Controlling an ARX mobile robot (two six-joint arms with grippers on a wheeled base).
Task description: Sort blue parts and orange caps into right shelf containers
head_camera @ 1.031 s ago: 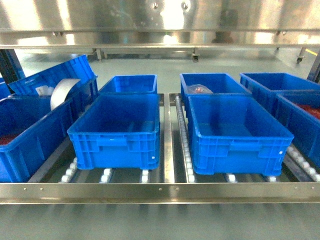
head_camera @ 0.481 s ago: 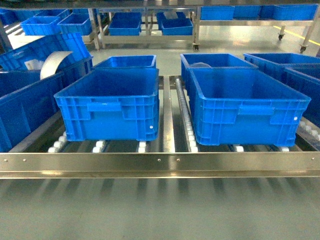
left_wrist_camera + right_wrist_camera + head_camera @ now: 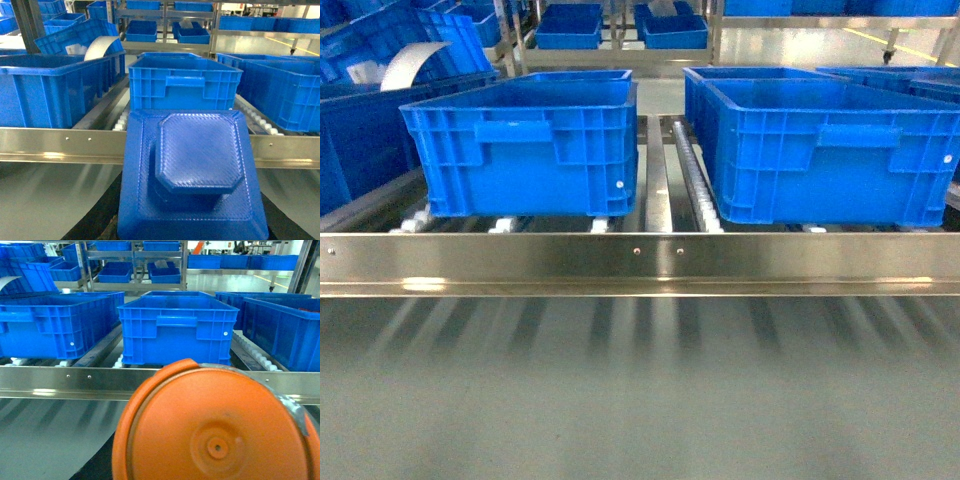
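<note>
A square blue part [image 3: 192, 175] with a raised octagonal top fills the lower left wrist view; it hides the jaws of my left gripper, which is shut on it. A round orange cap [image 3: 215, 430] fills the lower right wrist view, held by my shut right gripper. Ahead on the roller shelf stand two right shelf containers, a left one [image 3: 525, 150] and a right one [image 3: 830, 150], seen side-on. The blue part faces a container [image 3: 182, 82]; the cap faces another [image 3: 177, 330]. Neither gripper shows in the head view.
A steel front rail [image 3: 640, 262] runs across the shelf edge, with grey floor below it. More blue crates stand at the left [image 3: 55, 87] and right [image 3: 285, 330]. A tilted crate holds a white roll [image 3: 410, 58]. Further racks [image 3: 620, 25] stand behind.
The head view has dropped: the crates, seen from above a second ago, now show side-on and higher in the frame, and the shelf rail has risen to mid-frame.
</note>
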